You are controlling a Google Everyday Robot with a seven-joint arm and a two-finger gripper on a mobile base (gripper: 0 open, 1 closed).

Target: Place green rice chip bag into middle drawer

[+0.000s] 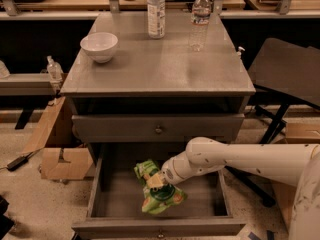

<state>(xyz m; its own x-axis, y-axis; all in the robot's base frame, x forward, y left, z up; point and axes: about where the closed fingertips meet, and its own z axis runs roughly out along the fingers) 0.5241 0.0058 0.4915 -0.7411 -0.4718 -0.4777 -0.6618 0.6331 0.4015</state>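
The green rice chip bag [159,193] hangs upright at my opening gripper, over the open middle drawer [112,199], near its centre, crinkled. My gripper [155,180] reaches in from the right on a white arm and sits at the bag's upper part, touching it. The drawer is pulled out below the closed grey drawer front [158,129] with a brass knob. The open drawer's own knob [160,232] shows at the bottom edge.
On the cabinet top stand a white bowl [99,46] and two clear water bottles [156,12], [199,20]. A cardboard box [59,159] sits on the floor at left. A dark chair [287,74] stands at right.
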